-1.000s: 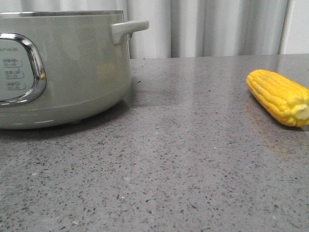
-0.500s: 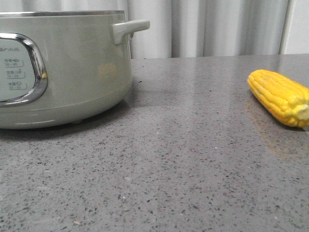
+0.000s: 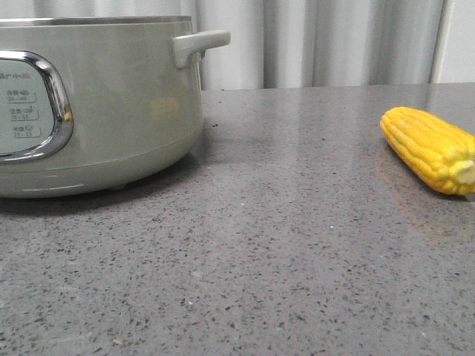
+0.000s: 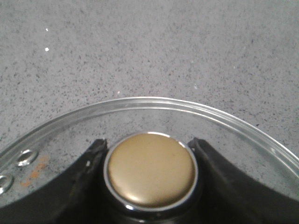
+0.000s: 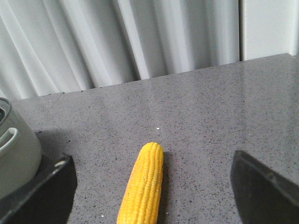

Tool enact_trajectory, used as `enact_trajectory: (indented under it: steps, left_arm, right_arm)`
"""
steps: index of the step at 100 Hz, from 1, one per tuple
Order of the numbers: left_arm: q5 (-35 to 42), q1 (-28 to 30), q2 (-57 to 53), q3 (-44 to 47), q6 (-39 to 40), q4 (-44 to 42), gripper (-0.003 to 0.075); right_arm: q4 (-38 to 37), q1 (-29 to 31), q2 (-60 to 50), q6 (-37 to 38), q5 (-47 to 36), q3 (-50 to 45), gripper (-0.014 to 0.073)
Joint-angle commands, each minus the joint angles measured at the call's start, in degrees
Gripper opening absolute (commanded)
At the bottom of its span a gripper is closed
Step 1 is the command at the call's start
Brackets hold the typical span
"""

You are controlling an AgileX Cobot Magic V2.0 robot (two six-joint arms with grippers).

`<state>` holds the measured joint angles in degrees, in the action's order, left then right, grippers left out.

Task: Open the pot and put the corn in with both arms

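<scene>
The left gripper [image 4: 149, 156] pinches the glass lid's [image 4: 196, 108] knob [image 4: 150, 170], lid off the pot [image 3: 96, 111]; the right gripper [image 5: 152, 186], jaws spread, hovers over the ungrasped corn [image 5: 144, 184]

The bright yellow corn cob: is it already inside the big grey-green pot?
No, the corn cob lies on the speckled grey counter, apart from the pot.

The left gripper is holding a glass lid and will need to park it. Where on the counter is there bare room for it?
The widest bare patch is the grey counter between the pot and the corn, running forward to the near edge. Behind the corn, toward the curtain, is also bare. The pot crowds the left side.
</scene>
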<state>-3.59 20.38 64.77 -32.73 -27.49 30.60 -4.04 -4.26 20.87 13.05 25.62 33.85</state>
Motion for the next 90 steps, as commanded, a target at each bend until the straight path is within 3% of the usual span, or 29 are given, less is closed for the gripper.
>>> enact_trajectory:
  steps: [1, 20, 37, 44, 70, 90]
  left_arm:
    - [6.44, -0.81, -1.44, 0.38, 0.28, 0.27, 0.0095]
    - [7.41, -0.95, -1.44, 1.91, 0.28, 0.27, 0.0108]
    - [7.77, -0.95, -1.44, 1.91, 0.28, -0.06, 0.0302]
    - [7.92, -0.95, -1.44, 1.91, 0.28, -0.21, 0.0347]
    - [8.28, -1.43, -3.46, 1.7, 0.28, 0.43, 0.0351]
    - [13.49, -8.62, -11.03, 1.7, 0.28, 1.86, 0.0347]
  right_arm:
    - [-0.74, 0.24, 0.95, -0.66, -4.28, 1.78, 0.0559]
    - [-0.74, 0.24, 0.95, -0.66, -4.28, 1.78, 0.0559]
    - [-0.74, 0.24, 0.95, -0.66, -4.28, 1.78, 0.0559]
    - [-0.74, 0.24, 0.95, -0.66, -4.28, 1.78, 0.0559]
    - [-0.54, -0.58, 3.36, -0.66, -5.29, 1.94, 0.0559]
    - [-0.41, -6.26, 15.66, -2.34, 2.82, 8.57, 0.0559]
